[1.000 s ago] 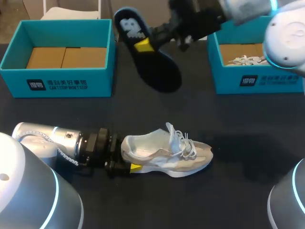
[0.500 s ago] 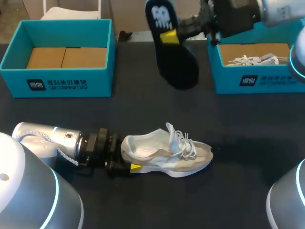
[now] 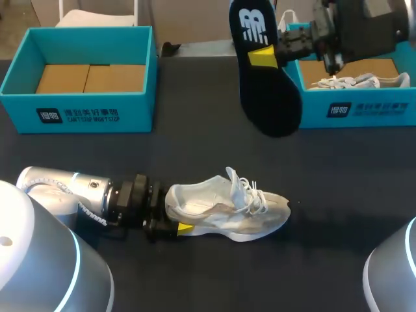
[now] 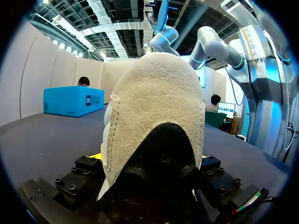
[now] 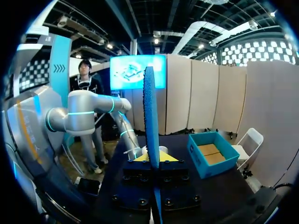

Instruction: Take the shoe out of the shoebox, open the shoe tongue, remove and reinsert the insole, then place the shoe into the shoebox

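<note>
The left gripper [image 3: 168, 216] pinches the heel of the white sneaker [image 3: 224, 211] on the tabletop [image 3: 195, 149]. The right gripper [image 3: 265, 56] clamps the dark insole [image 3: 270, 97] in mid-air.

Dark table [image 3: 195, 146] — cloth-covered, perhaps

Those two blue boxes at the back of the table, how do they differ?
The left box holds only brown cardboard; the right box holds a white laced shoe. The left box shows whole; the right box is partly hidden by the insole held up before it. Both are teal, open-topped, with printed fronts.
</note>
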Motion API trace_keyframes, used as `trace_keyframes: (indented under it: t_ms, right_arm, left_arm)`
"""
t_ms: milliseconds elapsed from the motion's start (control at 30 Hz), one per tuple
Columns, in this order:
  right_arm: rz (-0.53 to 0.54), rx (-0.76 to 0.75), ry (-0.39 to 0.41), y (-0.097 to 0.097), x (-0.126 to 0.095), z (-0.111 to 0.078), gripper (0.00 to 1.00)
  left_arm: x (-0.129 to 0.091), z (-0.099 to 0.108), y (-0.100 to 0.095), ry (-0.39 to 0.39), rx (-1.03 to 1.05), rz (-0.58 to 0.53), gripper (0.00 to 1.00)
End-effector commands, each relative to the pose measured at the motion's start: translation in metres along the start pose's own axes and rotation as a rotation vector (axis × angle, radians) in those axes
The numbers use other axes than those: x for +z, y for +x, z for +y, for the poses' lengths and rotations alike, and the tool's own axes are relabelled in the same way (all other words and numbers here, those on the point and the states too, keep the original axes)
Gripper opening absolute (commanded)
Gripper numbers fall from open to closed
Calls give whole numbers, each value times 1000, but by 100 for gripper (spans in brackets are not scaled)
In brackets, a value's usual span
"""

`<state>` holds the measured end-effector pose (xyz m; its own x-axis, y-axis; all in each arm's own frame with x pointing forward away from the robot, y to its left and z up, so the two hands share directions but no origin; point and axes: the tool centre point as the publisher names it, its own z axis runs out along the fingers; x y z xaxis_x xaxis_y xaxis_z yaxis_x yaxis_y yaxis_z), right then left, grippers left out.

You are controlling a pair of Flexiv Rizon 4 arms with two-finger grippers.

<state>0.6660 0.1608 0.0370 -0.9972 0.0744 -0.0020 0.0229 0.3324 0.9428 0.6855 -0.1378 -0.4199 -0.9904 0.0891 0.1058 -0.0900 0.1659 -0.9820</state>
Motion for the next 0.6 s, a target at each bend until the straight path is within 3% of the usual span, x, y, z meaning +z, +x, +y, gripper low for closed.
trace_keyframes:
  t_ms: [33,133,267,600]
  right_arm:
    - [2,1,8,-2,1,2,0]
    - [12,19,-74,0,-5,4,0]
    - [6,41,-148,18,-18,4,0]
    - [-22,131,-170,58,-29,-4,0]
  left_arm:
    - [0,0,0,1,0,-1,0]
    - [0,0,0,1,0,-1,0]
    - [0,0,0,1,0,-1,0]
    - [0,0,0,1,0,-1,0]
